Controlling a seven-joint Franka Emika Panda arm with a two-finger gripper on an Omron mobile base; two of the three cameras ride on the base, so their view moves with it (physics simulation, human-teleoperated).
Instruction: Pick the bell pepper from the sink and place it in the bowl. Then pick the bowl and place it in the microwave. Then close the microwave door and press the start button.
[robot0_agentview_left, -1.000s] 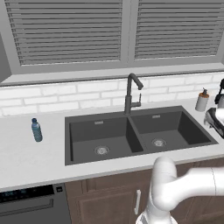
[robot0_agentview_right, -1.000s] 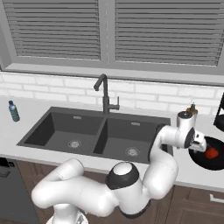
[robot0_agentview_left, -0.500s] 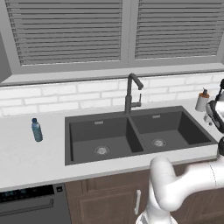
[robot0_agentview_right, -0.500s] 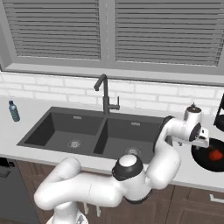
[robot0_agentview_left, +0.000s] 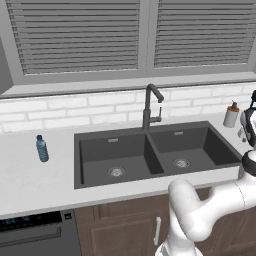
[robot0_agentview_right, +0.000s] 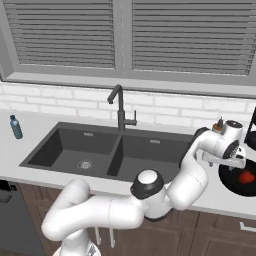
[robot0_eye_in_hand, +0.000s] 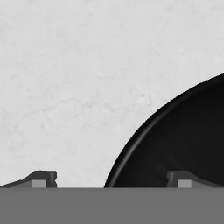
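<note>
**A:** Sink (robot0_agentview_right: 100, 152) first: where does everything sit against it?

**B:** The dark double basin is sunk in the pale counter (robot0_agentview_right: 40, 172) below the shuttered window, with the tall dark faucet (robot0_agentview_right: 120, 107) at the back, behind the divider between the two basins. Both basins look bare apart from their round steel drains.

**A:** And the bell pepper (robot0_agentview_right: 245, 177)?

**B:** Out of the sink. It lies inside the black bowl (robot0_agentview_right: 231, 184), which stands on the counter past the sink's right end, near the front edge. The red shows just right of the bowl's middle.

**A:** The gripper (robot0_eye_in_hand: 111, 178)?

**B:** It hangs over the bowl's sink-side rim, pointing down. In the hand view the two dark tips stand spread as wide as they go, one over bare counter, the other over the bowl's black inside, the rim curving between them. Nothing is between the tips; whether they touch the bowl I cannot tell.

**A:** Anything else around the sink?

**B:** A small blue bottle (robot0_agentview_left: 42, 148) stands upright on the counter, well left of the sink. A soap dispenser (robot0_agentview_left: 231, 114) stands behind the sink's back right corner, by the tiled wall.
</note>
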